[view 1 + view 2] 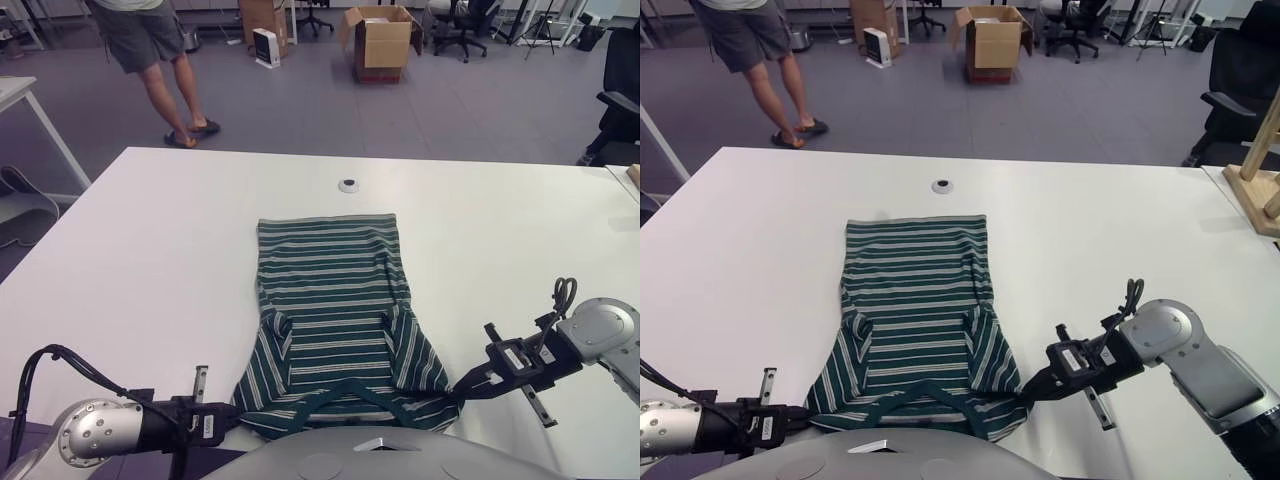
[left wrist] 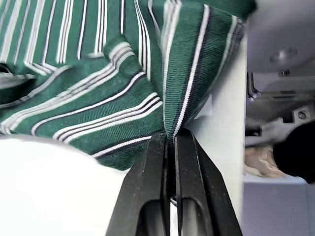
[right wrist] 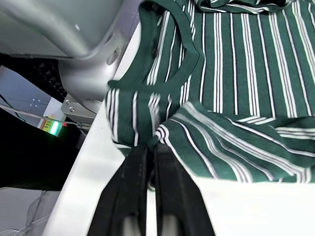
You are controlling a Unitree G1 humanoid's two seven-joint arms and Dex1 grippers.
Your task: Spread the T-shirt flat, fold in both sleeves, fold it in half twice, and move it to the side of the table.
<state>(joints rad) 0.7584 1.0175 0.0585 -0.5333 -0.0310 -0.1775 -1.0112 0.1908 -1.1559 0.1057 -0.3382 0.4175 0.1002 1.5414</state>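
A green T-shirt (image 1: 335, 300) with white stripes lies lengthwise on the white table (image 1: 150, 250), sleeves folded inward, its collar end at the near edge. My left gripper (image 1: 232, 420) is shut on the near left corner of the T-shirt (image 2: 123, 93); its fingers (image 2: 157, 162) pinch the fabric. On the other side, my right gripper (image 1: 458, 392) is shut on the near right corner of the T-shirt (image 3: 236, 98), next to the collar.
A small round white disc (image 1: 348, 185) sits on the table beyond the shirt's far hem. Bare tabletop stretches to the left and right of the shirt. A wooden stand (image 1: 1260, 190) is at the far right edge. A person and cardboard boxes stand on the floor beyond the table.
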